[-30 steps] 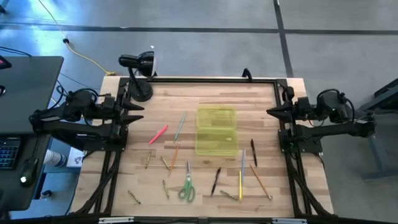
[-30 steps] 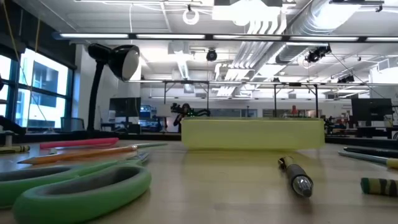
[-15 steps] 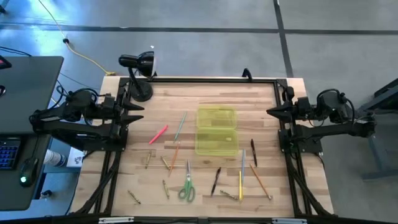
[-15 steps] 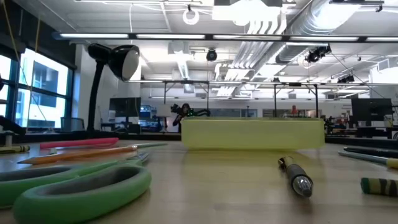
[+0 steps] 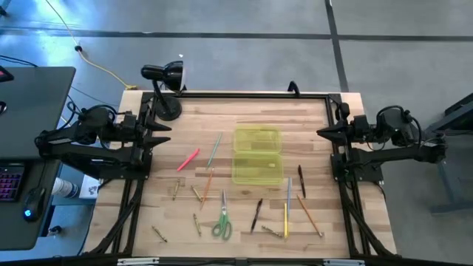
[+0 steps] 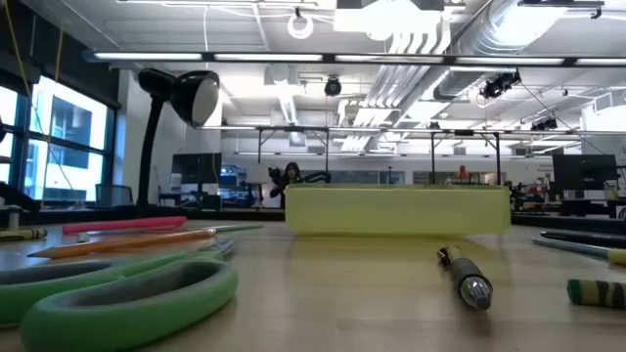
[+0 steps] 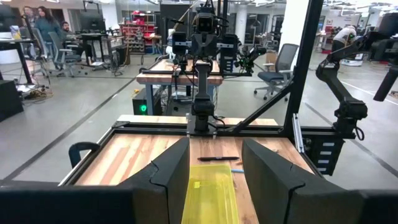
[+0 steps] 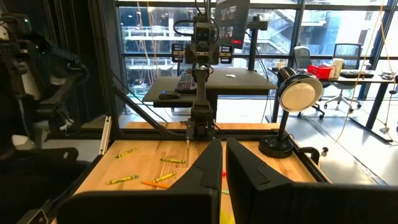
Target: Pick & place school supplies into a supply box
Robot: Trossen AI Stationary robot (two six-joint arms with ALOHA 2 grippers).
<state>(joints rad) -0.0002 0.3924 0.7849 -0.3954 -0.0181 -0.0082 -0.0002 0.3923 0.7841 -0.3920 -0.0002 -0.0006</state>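
The supply box (image 5: 258, 155) lies open in the middle of the wooden table, its lid flat beside it; in the low view it is a yellow-green wall (image 6: 396, 210). Around it lie the school supplies: a red-pink marker (image 5: 188, 159), green-handled scissors (image 5: 222, 222), an orange pencil (image 5: 207, 185), black pens (image 5: 256, 214), a yellow pencil (image 5: 285, 219) and small yellow-and-green crayons (image 5: 177, 189). My left gripper (image 5: 168, 136) hovers open at the table's left edge. My right gripper (image 5: 319, 133) hovers shut at the right edge. Both point level toward the box (image 7: 211, 199) and touch nothing.
A black desk lamp (image 5: 164, 83) stands at the table's far left corner, close to my left arm. A black metal frame (image 5: 255, 94) runs along the far edge and the sides. Bare wood shows between the box and the far edge.
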